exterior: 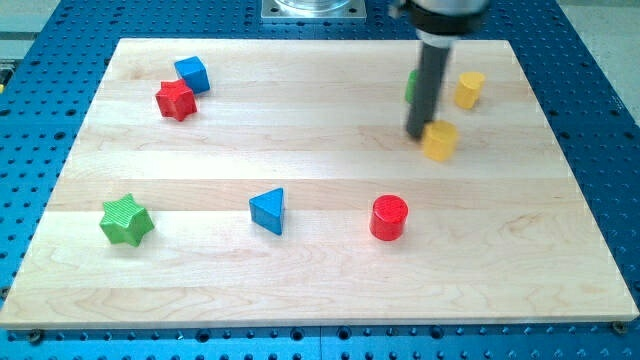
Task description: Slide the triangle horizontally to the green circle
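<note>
No pincer here, only the rod: my tip rests just left of a yellow block, hiding most of the green circle. The blue triangle sits untouched lower on the worktop. I judge the approach step is in hand; next, get round behind the triangle.

Blue triangle lower centre, green circle mostly hidden

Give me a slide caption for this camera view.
My tip rests beside a yellow block, far from the blue triangle.
</note>
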Robot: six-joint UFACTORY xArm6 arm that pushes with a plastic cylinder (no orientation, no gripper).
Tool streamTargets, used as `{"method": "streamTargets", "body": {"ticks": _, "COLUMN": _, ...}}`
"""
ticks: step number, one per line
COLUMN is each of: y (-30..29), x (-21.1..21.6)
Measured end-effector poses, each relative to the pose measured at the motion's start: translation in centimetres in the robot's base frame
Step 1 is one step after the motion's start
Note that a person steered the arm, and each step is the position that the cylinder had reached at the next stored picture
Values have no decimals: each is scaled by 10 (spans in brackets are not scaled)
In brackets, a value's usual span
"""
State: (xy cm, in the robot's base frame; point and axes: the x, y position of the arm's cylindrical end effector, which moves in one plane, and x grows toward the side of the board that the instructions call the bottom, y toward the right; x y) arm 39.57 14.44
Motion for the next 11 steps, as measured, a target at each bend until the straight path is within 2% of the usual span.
{"method": "streamTargets", "body": {"ticks": 1, "y": 20, "x": 9}}
{"method": "streamTargets", "body": {"ticks": 2, "y": 84, "x": -23}}
{"method": "streamTargets", "body": {"ticks": 3, "y": 118, "x": -88}}
{"method": "streamTargets", "body": {"ticks": 4, "y": 61, "x": -116}}
{"method": "streamTargets", "body": {"ticks": 5, "y": 58, "x": -10}}
{"method": "streamTargets", "body": {"ticks": 6, "y": 58, "x": 8}}
{"method": "streamTargets", "body": {"ticks": 7, "y": 99, "x": -2}}
{"method": "streamTargets", "body": {"ticks": 8, "y": 124, "x": 26}}
{"method": "streamTargets", "body": {"ticks": 9, "y": 47, "x": 35}}
{"method": "streamTargets", "body": {"ticks": 10, "y": 10, "x": 60}}
{"method": "streamTargets", "body": {"ticks": 11, "y": -42, "x": 21}}
